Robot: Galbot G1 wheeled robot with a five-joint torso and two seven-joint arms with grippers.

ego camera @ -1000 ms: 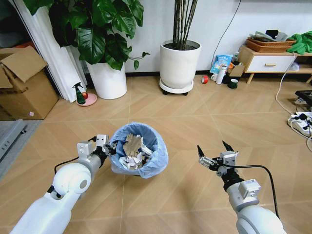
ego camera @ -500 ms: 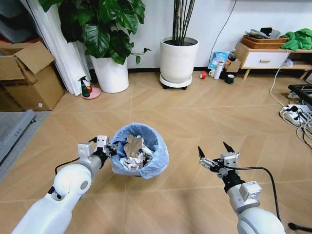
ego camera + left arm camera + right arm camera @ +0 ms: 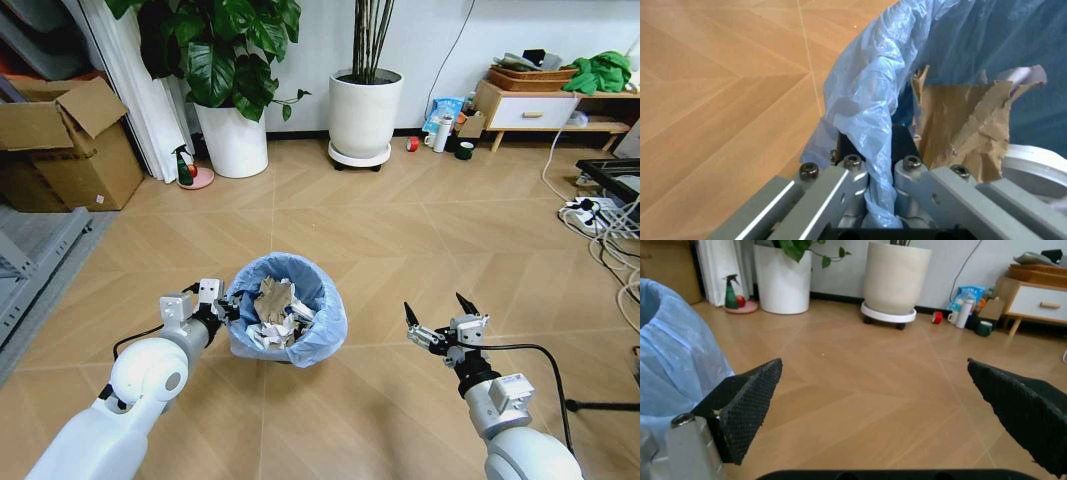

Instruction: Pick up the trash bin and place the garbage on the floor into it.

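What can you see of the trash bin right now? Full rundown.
The trash bin is small, round and dark, lined with a crinkly light-blue plastic bag folded over its rim. It sits upright between the arms, above the tan chevron floor. Inside lie torn brown cardboard and crumpled white paper. The left hand is clamped on its near rim; the open right hand hangs apart.

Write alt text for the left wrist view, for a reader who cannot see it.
The left gripper is shut on the trash bin, its metal fingers pinching the rim and its crinkly light-blue bag. Torn brown paper lies inside the bin, and the floor of tan wood runs beside it.
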